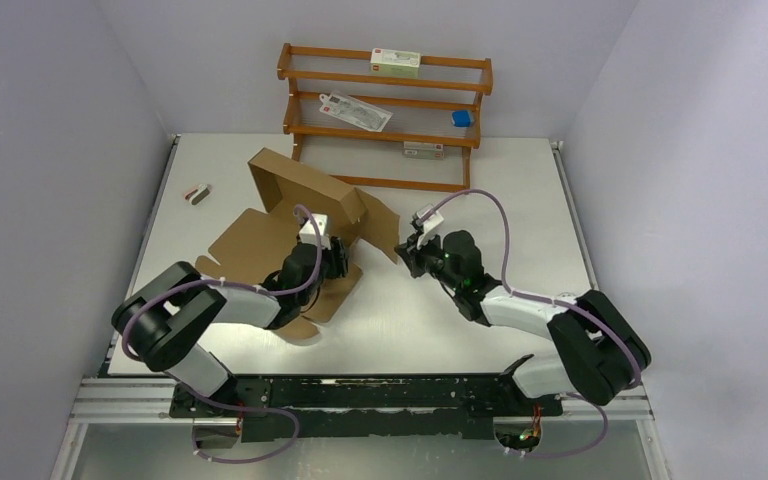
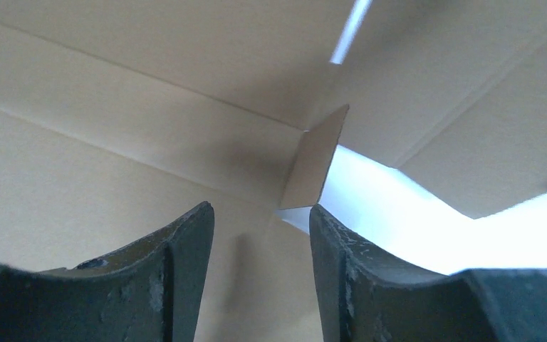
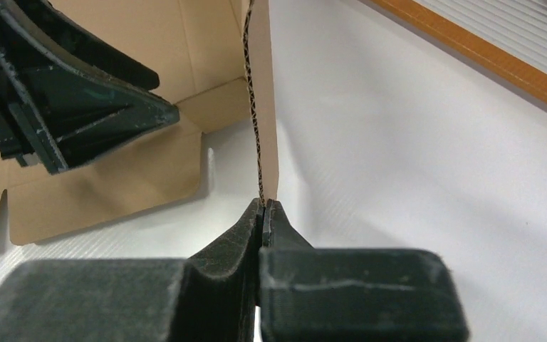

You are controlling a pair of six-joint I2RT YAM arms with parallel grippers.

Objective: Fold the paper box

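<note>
The plain brown corrugated-cardboard die-cut box (image 1: 305, 190) is lying part-folded on the white bench (image 1: 440, 330), rear panel and one side flap standing, other flaps flat, while the right jaws are pinching that flap's edge and the left jaws are hovering half-open over its base, gripping nothing.

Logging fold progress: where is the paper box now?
In the top view the paper box lies left of table centre, in front of the wooden rack; the right claw pinches its raised right flap.
</note>
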